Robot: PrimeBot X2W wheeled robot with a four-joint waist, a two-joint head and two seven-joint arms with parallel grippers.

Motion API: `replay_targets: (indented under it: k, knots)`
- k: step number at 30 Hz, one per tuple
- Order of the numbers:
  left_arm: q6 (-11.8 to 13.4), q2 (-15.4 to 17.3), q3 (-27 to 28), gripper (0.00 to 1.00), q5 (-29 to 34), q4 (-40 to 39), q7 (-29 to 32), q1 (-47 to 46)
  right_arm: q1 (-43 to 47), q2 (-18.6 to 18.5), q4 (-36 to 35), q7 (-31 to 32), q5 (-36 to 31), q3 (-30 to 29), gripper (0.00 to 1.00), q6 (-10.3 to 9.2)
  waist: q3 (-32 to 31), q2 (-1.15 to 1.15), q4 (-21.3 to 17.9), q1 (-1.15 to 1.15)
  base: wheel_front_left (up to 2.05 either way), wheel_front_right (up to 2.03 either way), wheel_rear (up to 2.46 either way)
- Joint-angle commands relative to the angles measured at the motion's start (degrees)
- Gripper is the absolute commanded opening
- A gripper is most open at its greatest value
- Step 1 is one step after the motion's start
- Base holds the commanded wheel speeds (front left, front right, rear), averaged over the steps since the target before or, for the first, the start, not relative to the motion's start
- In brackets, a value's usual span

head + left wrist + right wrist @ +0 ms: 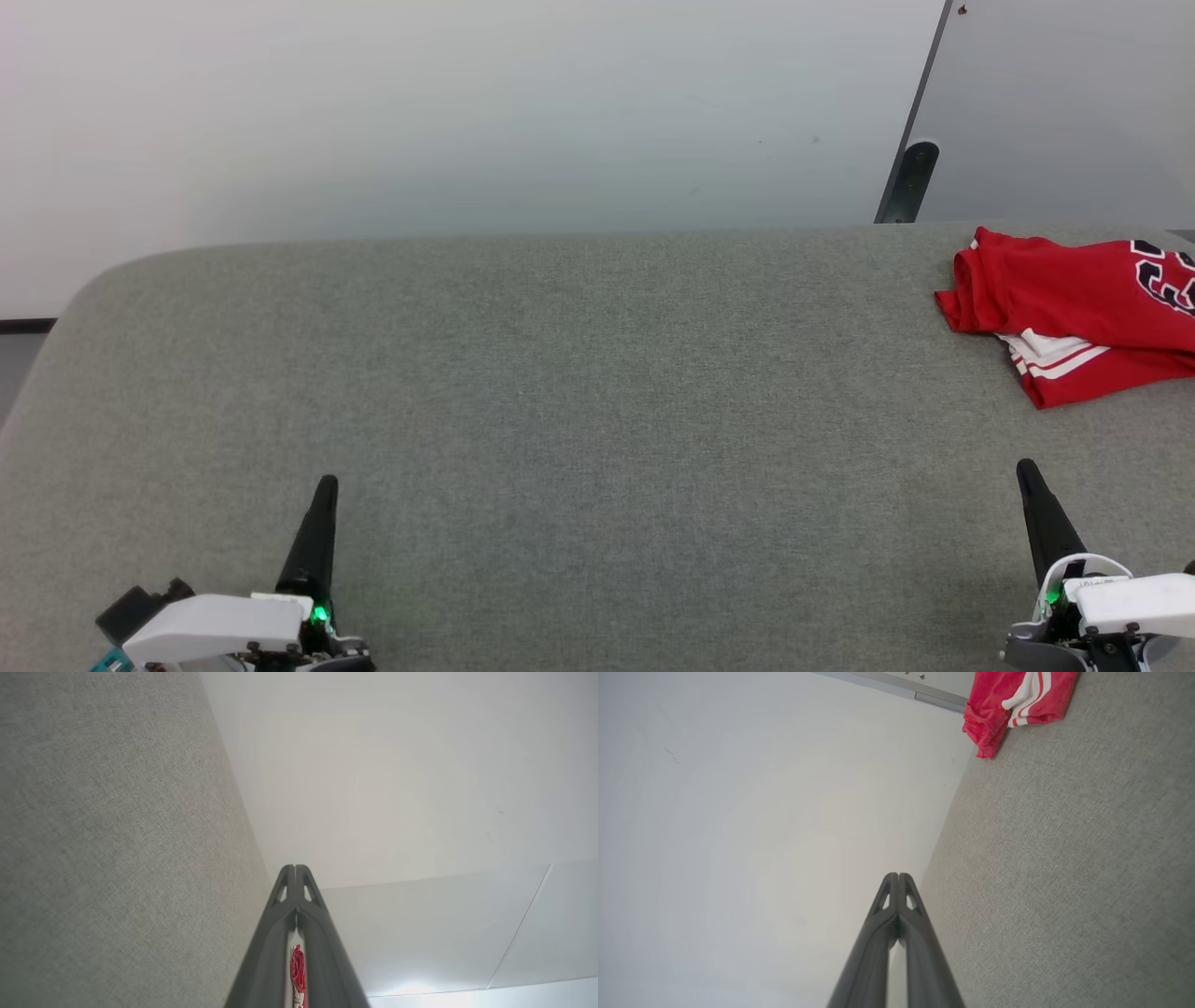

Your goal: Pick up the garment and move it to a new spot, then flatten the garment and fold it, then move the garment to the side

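The garment (1055, 299) lies at the far right of the surface (560, 392), close to its back edge. It is doubled over loosely, with a striped sleeve tucked under the red body and part of the number showing. The left pincer (325, 490) and right pincer (1029, 471) both hover well above the surface at the near edge, jaws pressed together and holding nothing, well apart from the cloth. This fits a rumpled shirt waiting to be lifted, or a roughly folded one already set aside. The layers look loose, so any pull on one layer would likely drag the fold open.
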Motion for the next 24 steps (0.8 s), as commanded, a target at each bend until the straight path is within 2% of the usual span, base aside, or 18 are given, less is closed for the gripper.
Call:
replay_targets:
  k: [1,24]
  knots:
    - [-0.1,0.0,0.3,0.0,-1.0,-0.1,0.3,-0.8,-0.7,0.2,-0.1,0.4,1.1,-0.2,0.0,-0.01,0.0,0.0,0.0,0.0,0.0,0.0,0.0]
    - [-0.2,-1.2,0.5,0.0,-8.7,0.8,2.9,-1.8,-1.5,1.3,0.7,2.8,10.5,-0.6,0.0,-0.01,-0.4,0.0,-0.1,0.0,0.0,0.0,0.0]
